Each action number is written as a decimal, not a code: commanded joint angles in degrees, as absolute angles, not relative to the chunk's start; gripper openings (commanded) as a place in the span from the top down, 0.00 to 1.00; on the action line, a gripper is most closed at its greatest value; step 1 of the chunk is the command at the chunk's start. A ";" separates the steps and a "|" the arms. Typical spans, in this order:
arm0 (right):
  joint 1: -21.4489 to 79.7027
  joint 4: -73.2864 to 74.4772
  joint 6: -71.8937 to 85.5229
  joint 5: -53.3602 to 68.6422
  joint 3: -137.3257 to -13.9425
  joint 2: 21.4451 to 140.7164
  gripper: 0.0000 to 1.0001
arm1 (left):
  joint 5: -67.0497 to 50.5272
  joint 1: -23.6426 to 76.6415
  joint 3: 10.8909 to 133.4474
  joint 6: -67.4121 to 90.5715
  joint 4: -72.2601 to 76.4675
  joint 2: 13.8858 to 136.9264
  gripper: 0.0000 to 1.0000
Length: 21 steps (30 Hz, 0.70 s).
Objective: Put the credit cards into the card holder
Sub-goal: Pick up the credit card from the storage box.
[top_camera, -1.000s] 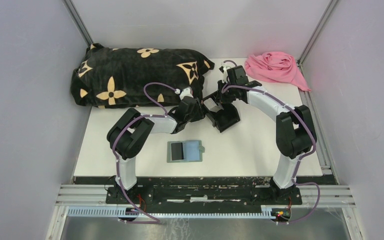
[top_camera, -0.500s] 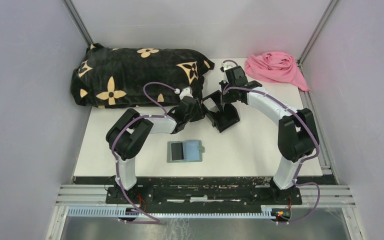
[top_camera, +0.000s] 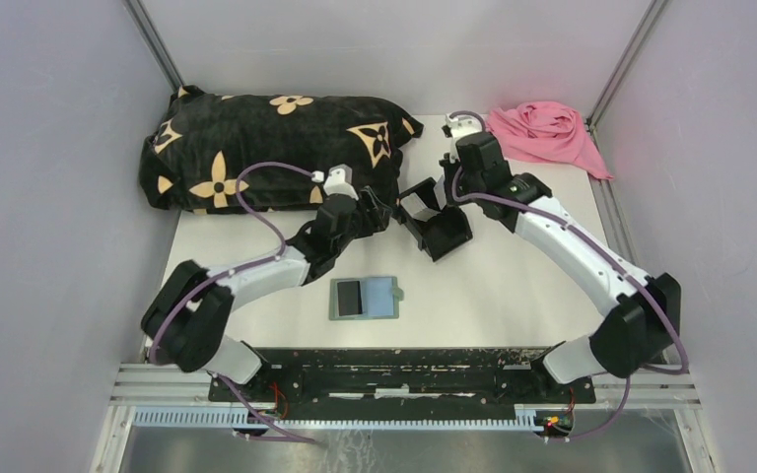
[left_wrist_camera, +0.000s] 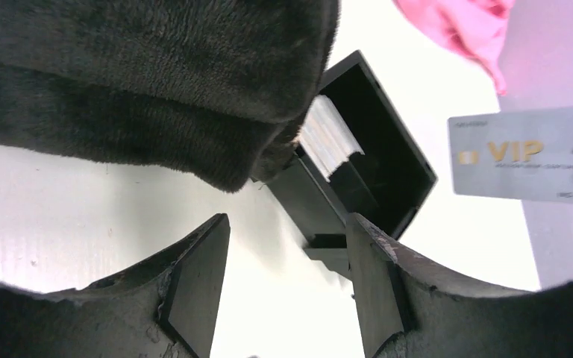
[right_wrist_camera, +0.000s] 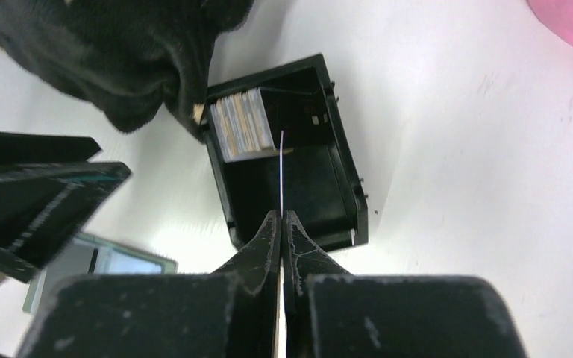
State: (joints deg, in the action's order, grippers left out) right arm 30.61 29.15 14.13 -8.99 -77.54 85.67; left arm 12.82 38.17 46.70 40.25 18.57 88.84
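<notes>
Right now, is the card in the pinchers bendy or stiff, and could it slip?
Probably stiff: the VIP card stands straight though the right gripper pinches only one edge. Likely light, being thin. Its smooth face might slip.

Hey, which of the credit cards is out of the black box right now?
The silver VIP card, pinched in the right gripper, clear of the black box. The other cards stand on edge in a stack inside it.

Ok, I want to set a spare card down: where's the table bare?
Bare table between the card holder, the black box and the right arm. Crowded around the box: pillow corner, left end effector, and right end effector gripping a card.
</notes>
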 commanded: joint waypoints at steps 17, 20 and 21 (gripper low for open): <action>43.64 39.76 23.07 6.26 -56.76 52.38 0.99 | -8.87 48.62 24.18 30.76 27.31 54.24 0.31; 43.93 39.62 23.98 10.26 -54.70 50.00 0.99 | -14.93 48.68 21.90 30.47 28.81 51.34 0.29; 43.87 39.35 24.21 11.92 -54.23 49.78 0.99 | -17.08 48.69 21.93 30.28 29.05 51.00 0.28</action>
State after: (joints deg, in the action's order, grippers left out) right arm 43.44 40.82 21.74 3.97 -56.07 51.40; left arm -5.19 48.38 23.03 34.11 23.38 53.76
